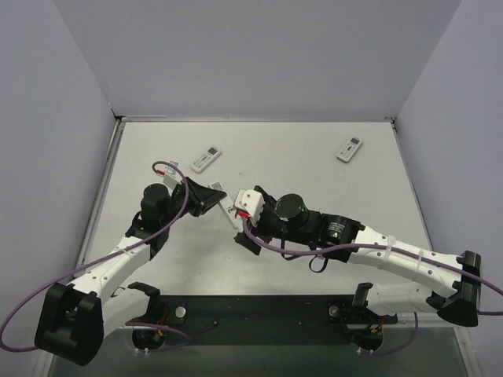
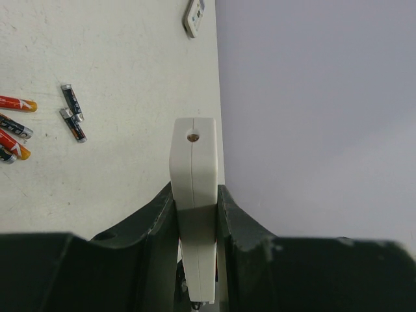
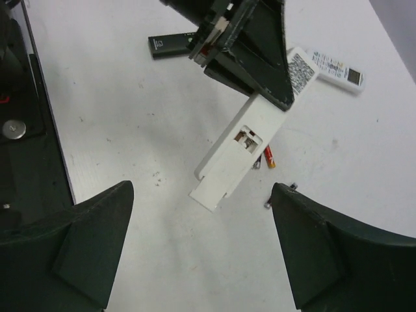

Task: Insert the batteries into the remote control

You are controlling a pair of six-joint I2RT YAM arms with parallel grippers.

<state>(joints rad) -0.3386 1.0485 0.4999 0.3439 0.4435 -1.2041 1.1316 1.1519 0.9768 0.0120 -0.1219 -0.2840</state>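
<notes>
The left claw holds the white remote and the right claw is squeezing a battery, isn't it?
No: the left gripper does hold the white remote, but the right gripper is open and empty, as the right wrist view shows.

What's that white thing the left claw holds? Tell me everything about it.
A slim white plastic remote, clamped near one end by the left gripper, its free end jutting out above the table. Its back faces the right wrist camera: battery bay open, cover slid partway off. A small round hole marks the end face.
</notes>
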